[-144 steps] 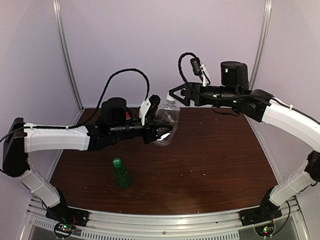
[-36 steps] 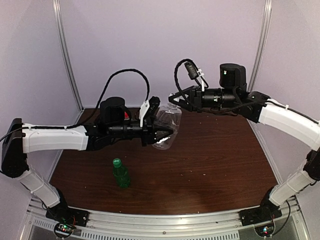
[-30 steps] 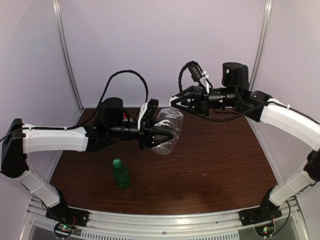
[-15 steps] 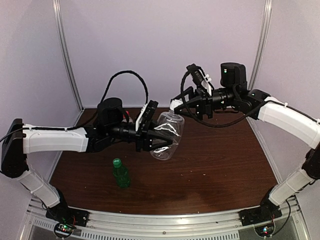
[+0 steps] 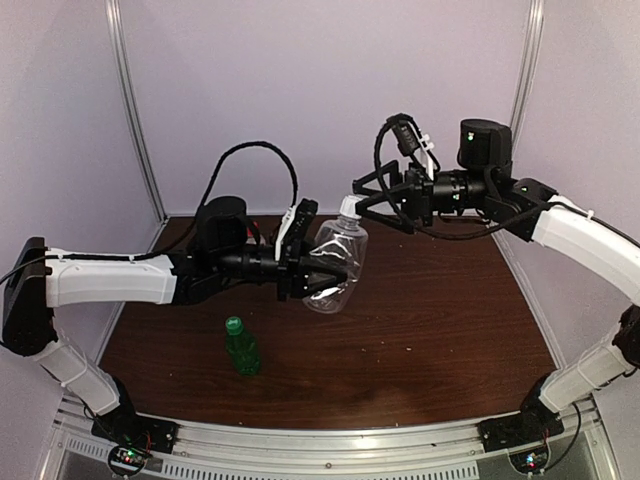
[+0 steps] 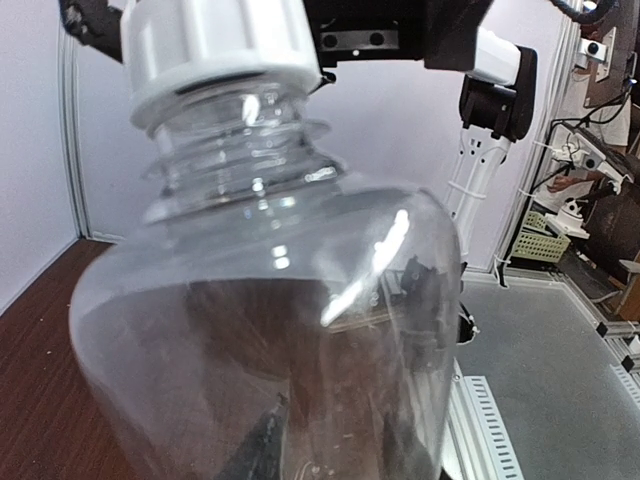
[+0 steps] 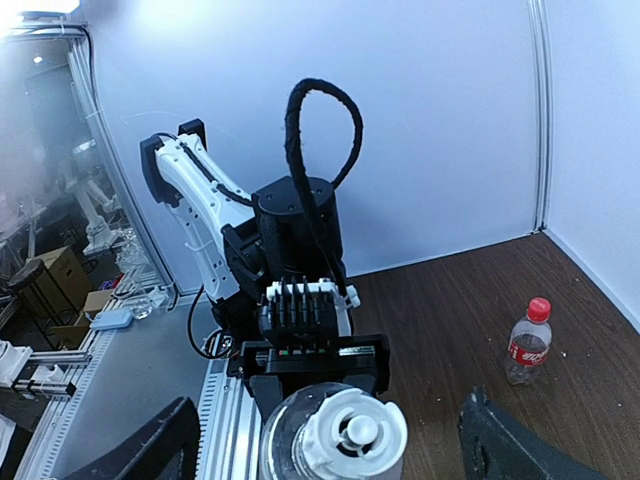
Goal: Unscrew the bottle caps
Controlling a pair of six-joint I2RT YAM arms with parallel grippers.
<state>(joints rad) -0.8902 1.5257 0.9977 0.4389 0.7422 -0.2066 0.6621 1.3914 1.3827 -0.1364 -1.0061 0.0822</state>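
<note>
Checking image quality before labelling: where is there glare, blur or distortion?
Left wrist: the clear bottle fills the frame, with streaks of glare on its shoulder and a warped view through it. Right wrist: blown-out light in the top left corner; the cap is sharp. Top external: even light.

A dark brown wood-grain table [image 5: 450,330] stands before pale lilac walls [image 5: 320,90], with 2 metal uprights [image 5: 135,110] at the rear corners. An aluminium rail [image 5: 330,440] runs along the table's near edge. The left wrist view shows a grey floor [image 6: 550,370] and a light slatted basket [image 6: 545,243]. The right wrist view shows a cardboard box [image 7: 40,272].
</note>
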